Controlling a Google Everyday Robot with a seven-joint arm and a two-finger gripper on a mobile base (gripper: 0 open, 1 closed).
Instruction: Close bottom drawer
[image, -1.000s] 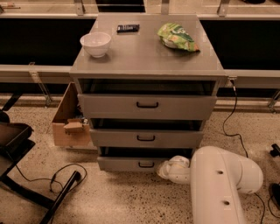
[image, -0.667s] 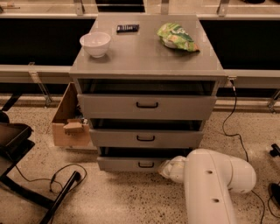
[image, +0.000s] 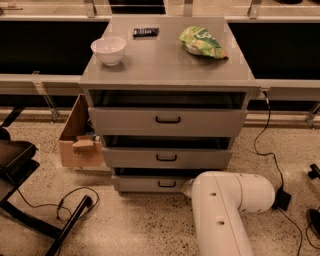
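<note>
The grey cabinet (image: 167, 65) has three drawers. The bottom drawer (image: 142, 184) is the lowest, with a small black loop handle (image: 166, 184); a dark gap shows above its front panel, so it stands a little way out. My white arm (image: 227, 205) reaches in from the lower right. My gripper (image: 188, 188) is at the right part of the bottom drawer's front, mostly hidden behind the arm. The middle drawer (image: 166, 157) and top drawer (image: 167, 121) also stand slightly out.
A white bowl (image: 108, 50), a black remote-like bar (image: 145, 32) and a green chip bag (image: 202, 42) lie on the cabinet top. A cardboard box (image: 80, 137) stands left of the cabinet. A black chair base (image: 30, 200) and cables lie on the floor.
My arm has moved in towards the cabinet, and the gripper end has drawn closer to the bottom drawer's front. The drawer looks pushed slightly further in.
</note>
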